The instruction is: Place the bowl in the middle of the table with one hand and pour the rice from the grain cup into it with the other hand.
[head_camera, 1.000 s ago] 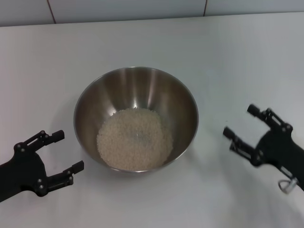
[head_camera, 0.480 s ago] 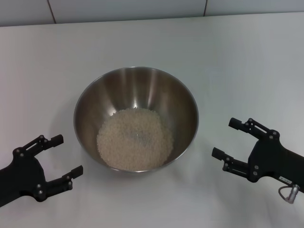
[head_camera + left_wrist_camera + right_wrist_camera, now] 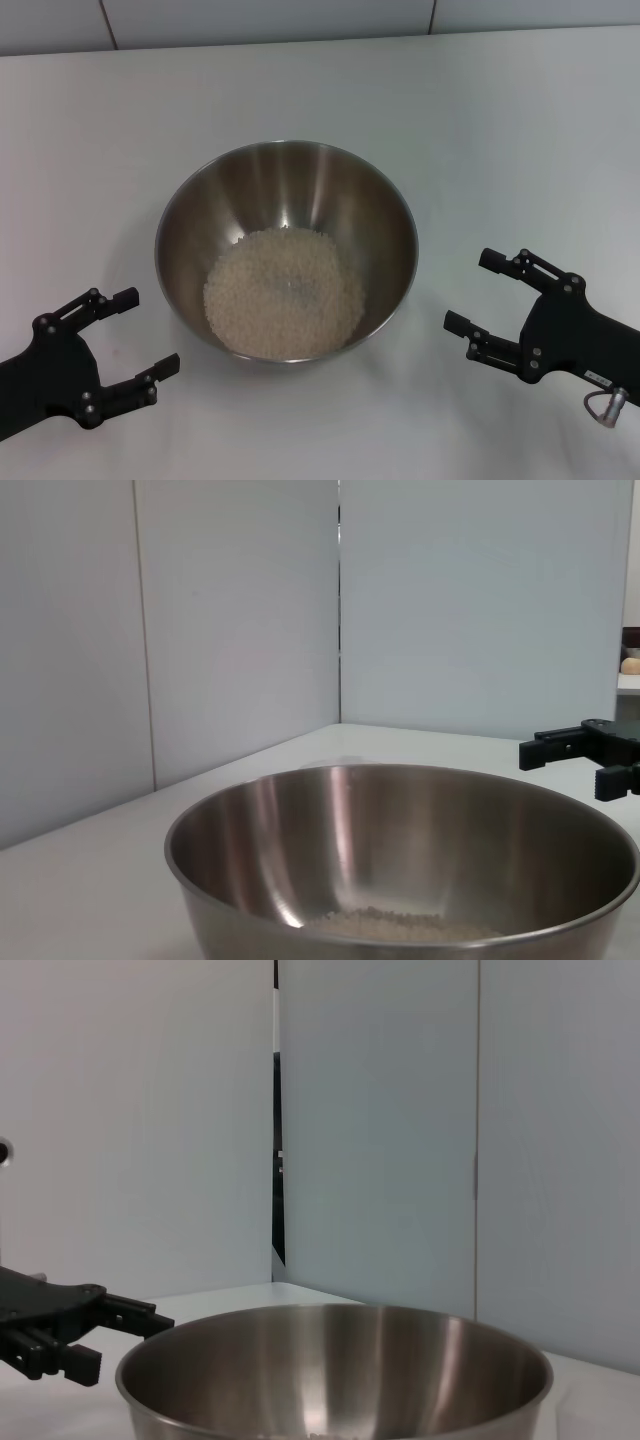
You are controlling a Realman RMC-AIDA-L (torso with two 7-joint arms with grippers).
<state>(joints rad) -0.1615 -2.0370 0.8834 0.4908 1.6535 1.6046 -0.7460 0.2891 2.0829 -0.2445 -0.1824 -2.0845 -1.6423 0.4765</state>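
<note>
- The table (image 3: pixel 520 120), plain white, filled the head view, with pale wall panels (image 3: pixel 240 610) rising behind its far edge.
- The bowl (image 3: pixel 300 170), shiny steel, stood upright near the middle of the table, between the two grippers and touching neither. Both wrist views showed its rim and outer wall close up (image 3: pixel 250 880) (image 3: pixel 200 1400).
- The rice (image 3: pixel 284 291) lay as a pale mound across the bottom of the bowl; from the left wrist view only a thin strip of grains (image 3: pixel 390 923) showed over the rim.
- The right gripper (image 3: pixel 484 290) sat low over the table just right of the bowl, fingers spread wide with nothing between them. It also showed beyond the bowl in the left wrist view (image 3: pixel 590 760).
- The left gripper (image 3: pixel 146 330) sat at the bowl's near-left, likewise spread and empty, and appeared past the bowl in the right wrist view (image 3: pixel 95 1335).
- The grain cup was not seen in any view.
</note>
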